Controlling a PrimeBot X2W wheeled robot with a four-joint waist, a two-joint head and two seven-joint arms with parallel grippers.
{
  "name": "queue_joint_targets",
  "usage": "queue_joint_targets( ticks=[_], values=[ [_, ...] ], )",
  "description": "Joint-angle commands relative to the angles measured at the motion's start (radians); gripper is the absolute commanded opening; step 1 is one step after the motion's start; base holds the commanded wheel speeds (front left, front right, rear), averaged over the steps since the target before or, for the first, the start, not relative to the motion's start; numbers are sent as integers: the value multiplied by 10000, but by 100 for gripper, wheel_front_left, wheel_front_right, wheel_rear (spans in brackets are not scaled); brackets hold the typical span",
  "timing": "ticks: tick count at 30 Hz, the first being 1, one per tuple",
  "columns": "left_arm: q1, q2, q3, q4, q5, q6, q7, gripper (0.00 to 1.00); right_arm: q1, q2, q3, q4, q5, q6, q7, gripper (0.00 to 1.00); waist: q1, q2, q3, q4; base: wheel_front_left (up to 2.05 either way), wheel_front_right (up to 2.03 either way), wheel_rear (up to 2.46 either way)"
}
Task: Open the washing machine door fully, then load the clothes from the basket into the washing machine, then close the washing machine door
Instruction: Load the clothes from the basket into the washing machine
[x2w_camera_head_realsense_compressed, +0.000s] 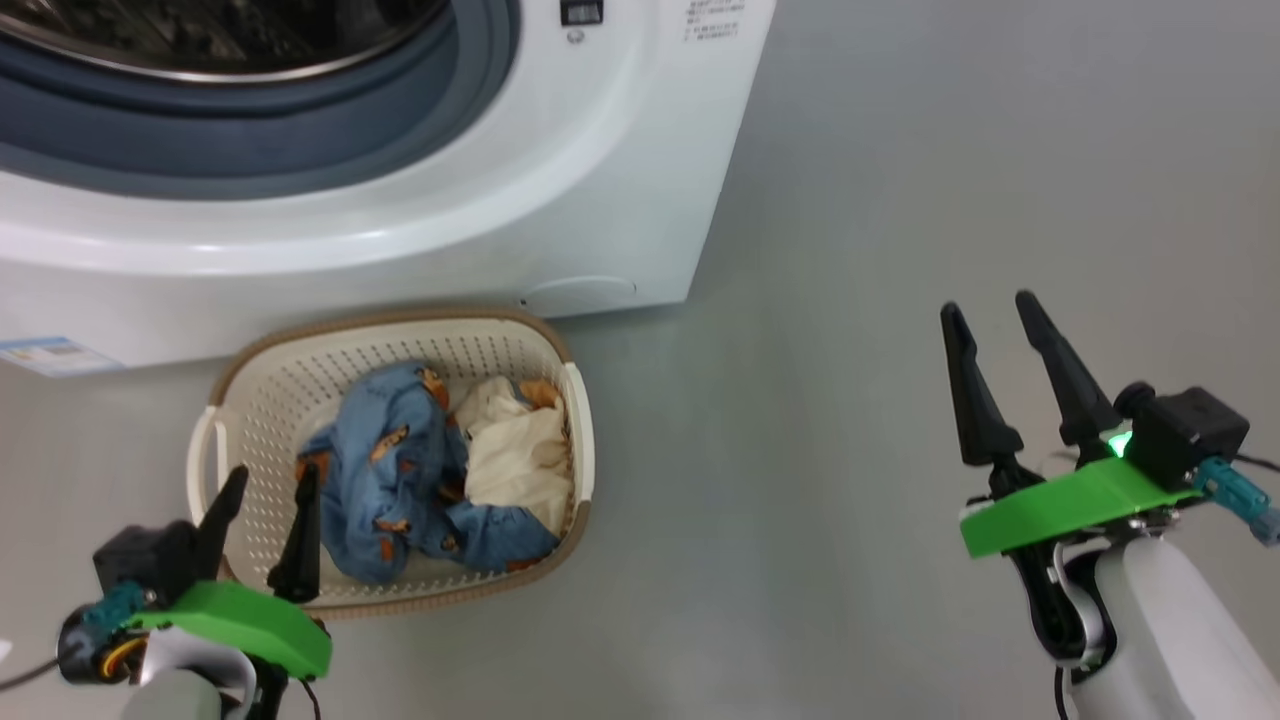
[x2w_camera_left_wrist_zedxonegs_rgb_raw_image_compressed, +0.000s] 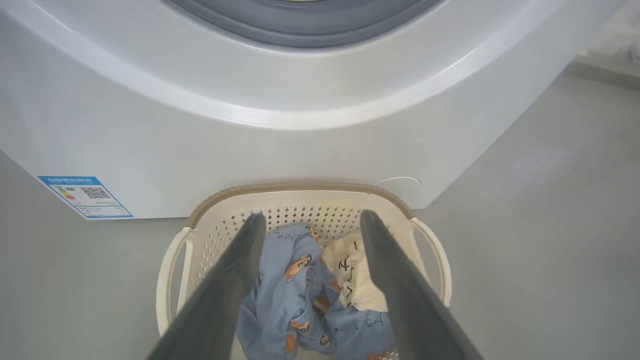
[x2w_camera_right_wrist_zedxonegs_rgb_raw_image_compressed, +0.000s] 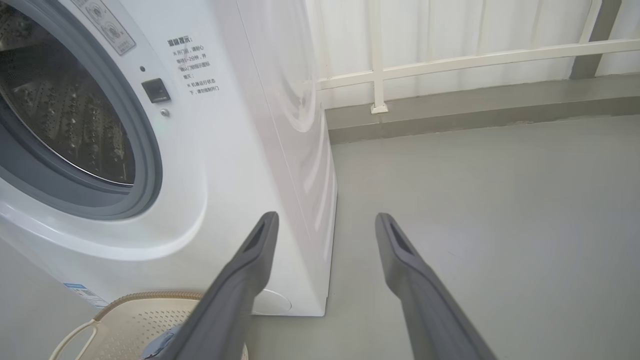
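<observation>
Head view: the basket (x2w_camera_head_realsense_compressed: 400, 322) sits on the floor (x2w_camera_head_realsense_compressed: 850, 400) just before the washer (x2w_camera_head_realsense_compressed: 600, 150), its long axis left to right with handles at the ends. The clothes (x2w_camera_head_realsense_compressed: 400, 470) lie inside, blue left, cream right. The left gripper (x2w_camera_head_realsense_compressed: 272, 472) hovers spread at the near-left rim; the right gripper (x2w_camera_head_realsense_compressed: 987, 303), also spread, is well apart to the right. Left wrist view: the fingers (x2w_camera_left_wrist_zedxonegs_rgb_raw_image_compressed: 225, 280) point at the clothes. Right wrist view: the right gripper points past the washer's right corner, with the drum (x2w_camera_right_wrist_zedxonegs_rgb_raw_image_compressed: 65, 115) uncovered.

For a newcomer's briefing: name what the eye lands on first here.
The big white washing machine stands at the head view's top, its steel drum showing. Just before it sits the basket of blue and cream clothes. The left gripper hovers open over the basket's near edge; the right gripper hangs open over the floor.
</observation>
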Motion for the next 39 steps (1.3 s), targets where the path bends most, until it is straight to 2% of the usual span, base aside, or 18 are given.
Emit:
queue_joint_targets(
  ticks=[1, 23, 39],
  values=[
    [-363, 386, 163, 136, -140, 8, -65, 100, -268, 7, 211, -310, -143, 56, -122, 100, -1, 0, 602, -114, 0, 0, 0],
    [-4124, 1162, -2078, 4696, -60, 8, 39, 100, -1557, 469, 290, -638, -334, 56, -122, 100, -1, 0, 3176, -614, 0, 0, 0],
    [-5813, 1859, -3360, 5733, -411, 8, 1244, 100, -2185, 753, 511, -858, -303, 56, -122, 100, -1, 0, 4449, -1147, 0, 0, 0]
  ],
)
